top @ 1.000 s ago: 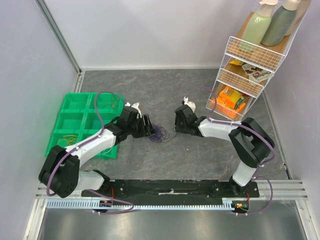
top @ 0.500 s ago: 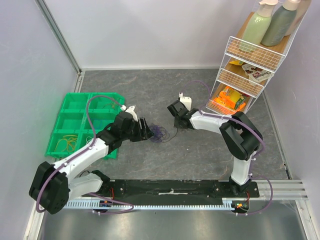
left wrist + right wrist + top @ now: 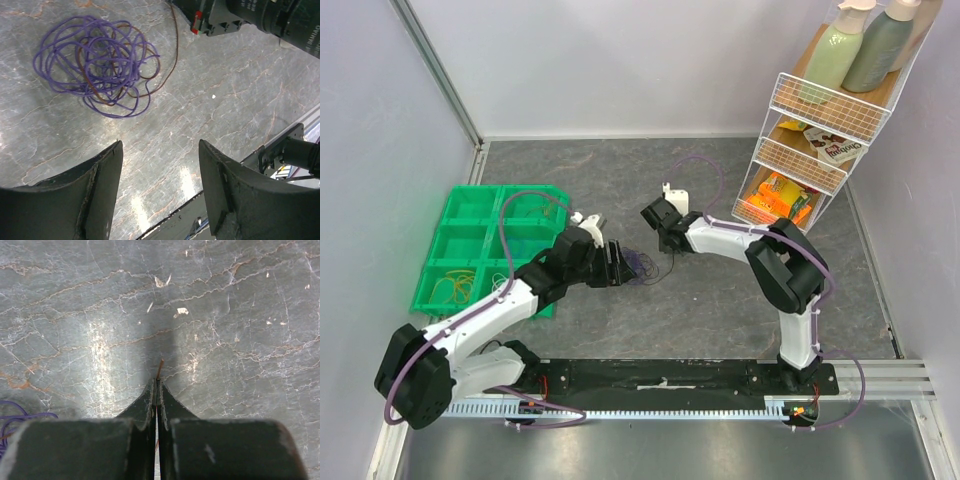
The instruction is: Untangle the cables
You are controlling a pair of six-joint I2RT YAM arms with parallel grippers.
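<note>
The cables (image 3: 642,266) lie as a small tangle on the grey table between both arms. In the left wrist view the purple loops (image 3: 93,66) are mixed with a thin brown wire (image 3: 176,50) that runs up toward the right gripper's black body (image 3: 220,17). My left gripper (image 3: 618,262) (image 3: 160,144) hovers open just left of the tangle, with nothing between its fingers. My right gripper (image 3: 663,240) (image 3: 157,382) is shut on the brown wire, whose tip (image 3: 160,365) sticks out past the fingertips. A bit of purple loop (image 3: 20,416) shows at that view's left edge.
A green compartment tray (image 3: 470,240) sits at the left, with thin yellow wires (image 3: 455,285) in a near compartment. A white wire rack (image 3: 800,150) with packets and bottles stands at the back right. Walls close in the left, back and right sides.
The right gripper moved left toward the tangle and closed its jaws on the brown wire end. The left gripper shifted slightly right, closer to the tangle, still open.
</note>
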